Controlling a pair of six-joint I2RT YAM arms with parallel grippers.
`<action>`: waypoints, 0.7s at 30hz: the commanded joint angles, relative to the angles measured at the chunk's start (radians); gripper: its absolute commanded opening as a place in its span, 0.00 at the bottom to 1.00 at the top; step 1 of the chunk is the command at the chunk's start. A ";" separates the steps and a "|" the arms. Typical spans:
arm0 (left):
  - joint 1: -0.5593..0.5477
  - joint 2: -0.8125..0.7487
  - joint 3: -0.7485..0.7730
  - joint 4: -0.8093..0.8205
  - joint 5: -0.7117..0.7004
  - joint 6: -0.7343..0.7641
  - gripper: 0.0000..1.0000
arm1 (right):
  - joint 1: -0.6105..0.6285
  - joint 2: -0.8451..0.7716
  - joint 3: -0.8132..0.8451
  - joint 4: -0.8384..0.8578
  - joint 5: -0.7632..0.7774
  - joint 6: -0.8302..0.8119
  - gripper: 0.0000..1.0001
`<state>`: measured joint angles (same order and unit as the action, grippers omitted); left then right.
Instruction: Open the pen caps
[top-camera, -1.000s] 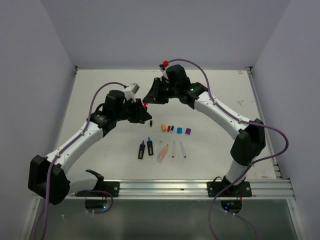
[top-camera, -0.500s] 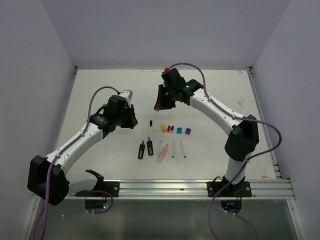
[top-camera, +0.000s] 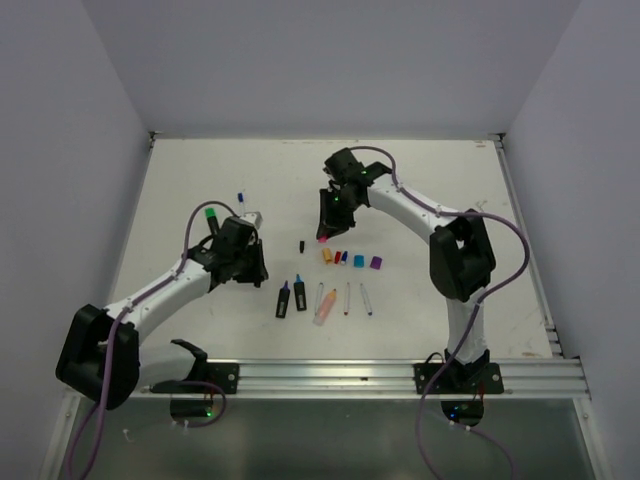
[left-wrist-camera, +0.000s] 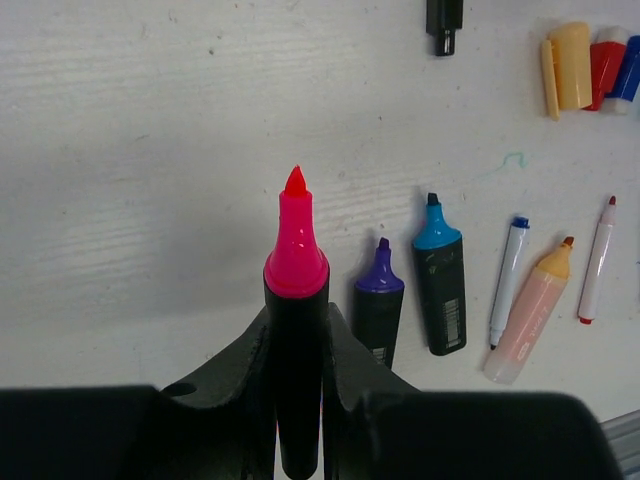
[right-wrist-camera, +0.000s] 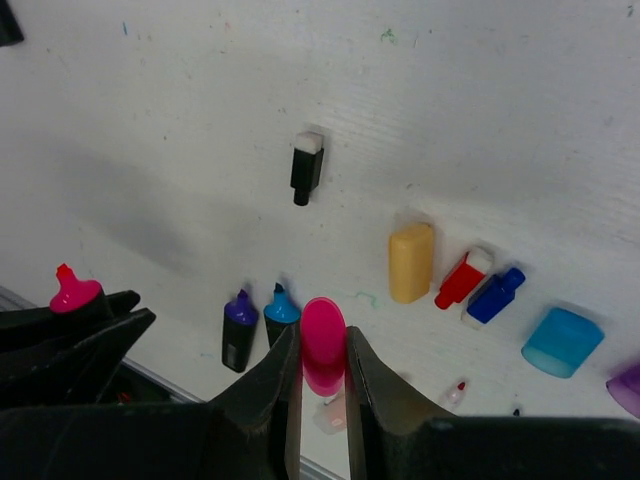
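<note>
The left fingers (left-wrist-camera: 243, 362) are clamped tight on a black pen (left-wrist-camera: 296, 300) with its pink tip bare. They sit low over the desk (top-camera: 200, 170), left of the uncapped pens (top-camera: 325, 305). The right fingers (right-wrist-camera: 268, 390) pinch the pink cap (right-wrist-camera: 323, 345) just beyond the row of loose caps (top-camera: 359, 260), near a black cap (right-wrist-camera: 306, 166). Both rows lie mid-desk, well apart from every edge.

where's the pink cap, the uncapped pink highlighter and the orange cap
pink cap (right-wrist-camera: 323, 340), right wrist view, middle of its rounded side
pink highlighter (left-wrist-camera: 296, 268), left wrist view, pink collar below the tip
orange cap (right-wrist-camera: 411, 262), right wrist view, middle of its body
</note>
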<state>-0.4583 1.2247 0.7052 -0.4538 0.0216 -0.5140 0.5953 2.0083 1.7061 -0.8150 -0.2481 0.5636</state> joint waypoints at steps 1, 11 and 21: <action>-0.002 0.019 -0.064 0.084 0.080 -0.067 0.00 | 0.008 0.039 0.056 -0.003 -0.072 -0.010 0.00; -0.002 0.064 -0.153 0.171 0.173 -0.141 0.07 | 0.021 0.156 0.096 0.000 -0.114 0.010 0.02; 0.000 0.075 -0.150 0.167 0.169 -0.161 0.49 | 0.031 0.213 0.112 -0.004 -0.086 0.024 0.10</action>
<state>-0.4591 1.2915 0.5468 -0.3012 0.1925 -0.6617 0.6243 2.2230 1.7859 -0.8158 -0.3138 0.5766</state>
